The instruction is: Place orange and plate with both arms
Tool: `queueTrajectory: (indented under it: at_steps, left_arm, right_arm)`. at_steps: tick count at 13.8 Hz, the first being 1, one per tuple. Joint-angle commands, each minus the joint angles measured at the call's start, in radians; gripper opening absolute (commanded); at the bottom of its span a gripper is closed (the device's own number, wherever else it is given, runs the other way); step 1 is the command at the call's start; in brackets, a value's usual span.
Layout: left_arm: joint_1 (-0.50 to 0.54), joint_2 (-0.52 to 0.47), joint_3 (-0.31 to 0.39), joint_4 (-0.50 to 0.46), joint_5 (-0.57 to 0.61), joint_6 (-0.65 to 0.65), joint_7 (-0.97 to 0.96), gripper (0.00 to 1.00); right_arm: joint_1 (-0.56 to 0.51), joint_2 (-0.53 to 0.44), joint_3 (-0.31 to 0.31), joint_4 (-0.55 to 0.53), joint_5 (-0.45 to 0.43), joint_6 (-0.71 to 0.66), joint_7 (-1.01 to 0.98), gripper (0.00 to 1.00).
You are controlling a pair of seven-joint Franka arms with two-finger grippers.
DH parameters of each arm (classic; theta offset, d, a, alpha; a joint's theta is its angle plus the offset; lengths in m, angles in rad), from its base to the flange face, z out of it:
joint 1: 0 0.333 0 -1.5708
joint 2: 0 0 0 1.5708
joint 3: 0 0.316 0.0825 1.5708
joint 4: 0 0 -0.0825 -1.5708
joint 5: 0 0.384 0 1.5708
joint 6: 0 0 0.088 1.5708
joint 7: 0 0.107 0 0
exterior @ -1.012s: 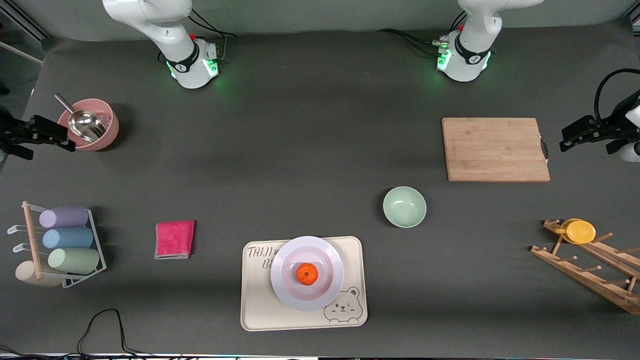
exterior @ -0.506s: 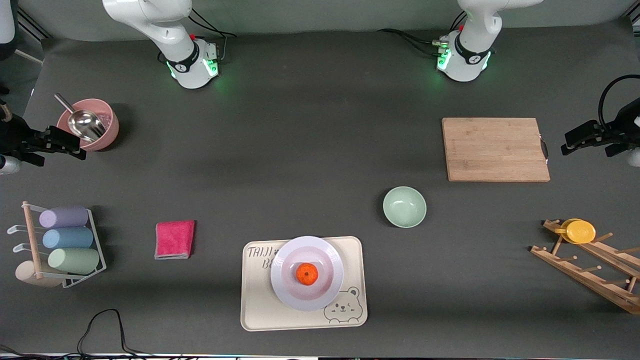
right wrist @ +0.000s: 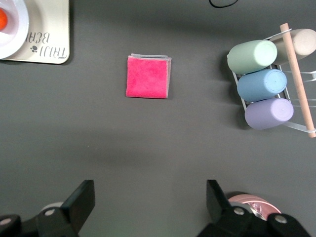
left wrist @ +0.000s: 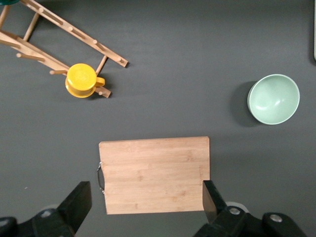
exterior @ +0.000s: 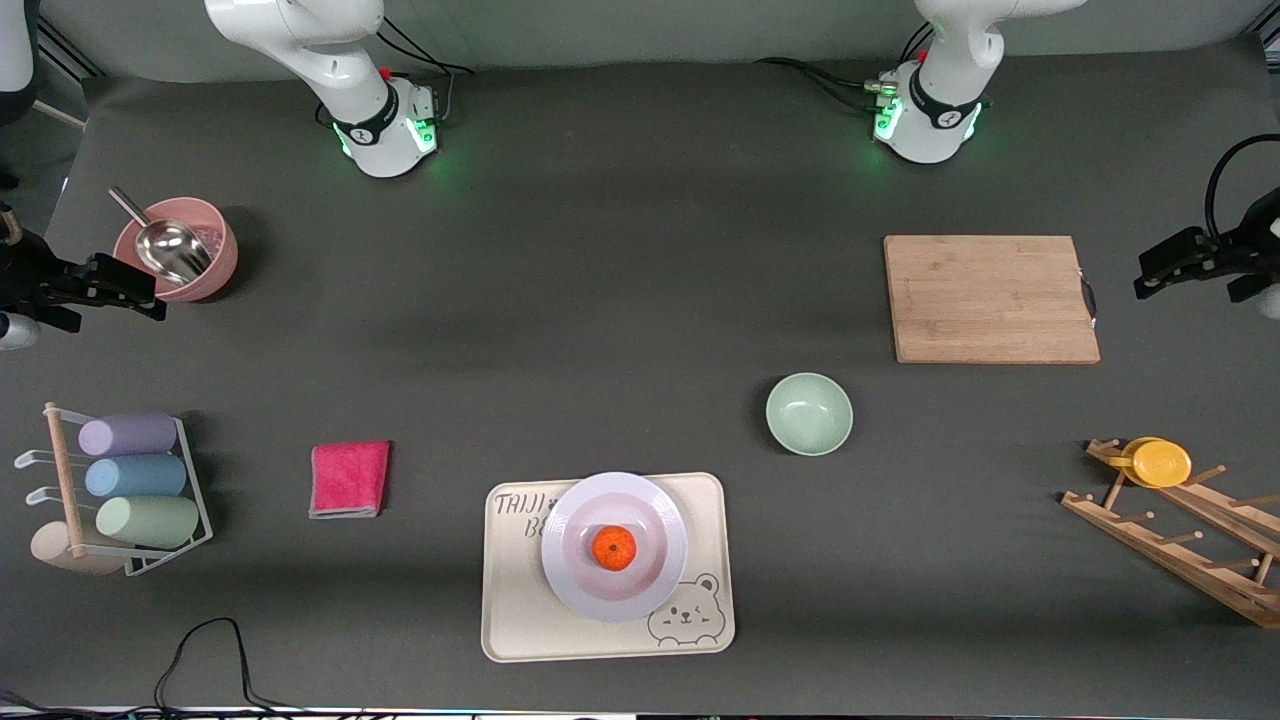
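I saw the orange (exterior: 613,548) sitting in the white plate (exterior: 575,585) on the bear tray (exterior: 520,630), well apart from both pincers. My left pincer (left wrist: 146,200) hung wide over the bamboo cutting board (left wrist: 155,174); my right pincer (right wrist: 150,200) hung wide, empty, beside the pink bowl (exterior: 215,262).

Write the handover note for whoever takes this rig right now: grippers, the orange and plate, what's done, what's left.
Left gripper: open, empty, up at the left arm's end of the table, beside the cutting board.
Right gripper: open, empty, up at the right arm's end, next to the pink bowl.
Orange: sits in the middle of the plate.
Plate: lies on the bear tray, near the front camera.
Done: orange on plate, plate on tray, both released.
Left: nothing visible to place; neither arm holds anything.
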Motion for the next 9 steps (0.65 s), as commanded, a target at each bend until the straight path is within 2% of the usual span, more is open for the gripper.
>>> queueTrajectory:
  at_steps: [1, 3, 9]
  left_arm:
    - [-0.011, -0.031, -0.005, -0.006, 0.038, -0.048, 0.017, 1.0]
    - [-0.017, -0.032, -0.043, -0.015, 0.066, -0.051, 0.002, 1.0]
    - [-0.016, -0.045, -0.043, -0.015, 0.062, -0.048, 0.002, 1.0]
  right_arm:
    - [0.004, -0.007, 0.0, -0.005, -0.028, 0.006, 0.029, 1.0]
    - [0.003, -0.004, 0.0, -0.005, -0.025, 0.006, 0.029, 1.0]
    - [-0.003, -0.004, -0.002, -0.004, -0.017, 0.006, 0.027, 1.0]
